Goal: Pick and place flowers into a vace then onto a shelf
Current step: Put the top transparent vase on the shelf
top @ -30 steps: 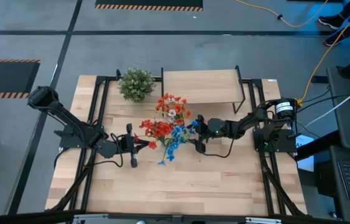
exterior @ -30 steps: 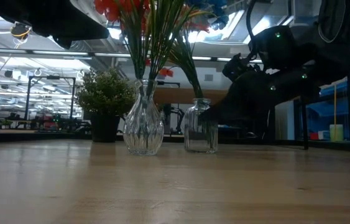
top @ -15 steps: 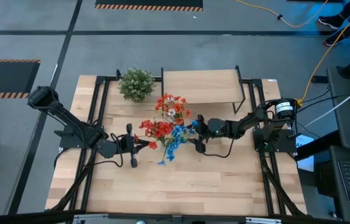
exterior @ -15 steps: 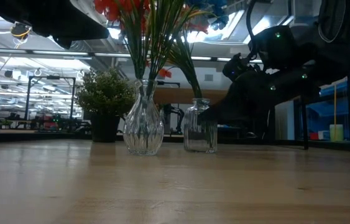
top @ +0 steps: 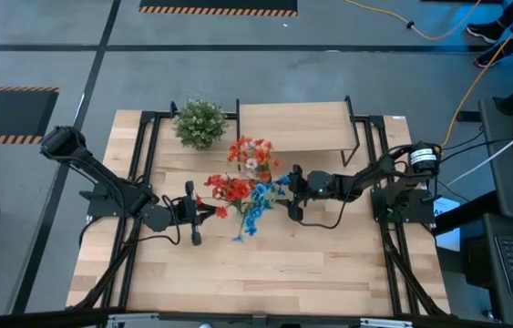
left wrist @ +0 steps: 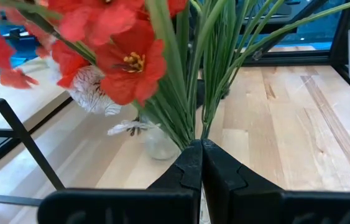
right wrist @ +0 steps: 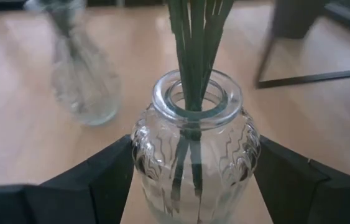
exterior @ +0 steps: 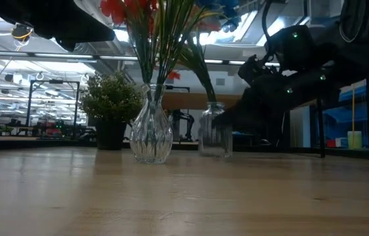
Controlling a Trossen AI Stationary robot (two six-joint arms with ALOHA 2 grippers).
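On the counter [top: 238, 264], the shelf [top: 294, 126] stands at the far edge beside a potted plant [top: 199, 123]. Flowers [top: 238, 189] fill two glass vases at mid-counter. The right pincer [right wrist: 190, 180] clasps the jar vase [right wrist: 193, 149], its fingers against the glass. The left pincer [left wrist: 201, 163], pressed together, hovers beside the fluted vase [exterior: 150, 134].

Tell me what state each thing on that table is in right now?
Ribbed vase: upright on the table, holding flower stems.
Glass jar: upright, green stems inside, between the right gripper's fingers.
Right gripper: fingers on both sides of the jar.
Left gripper: shut, empty, by the red flowers.
Potted plant: upright near the table's far edge.
Shelf: nothing on it.
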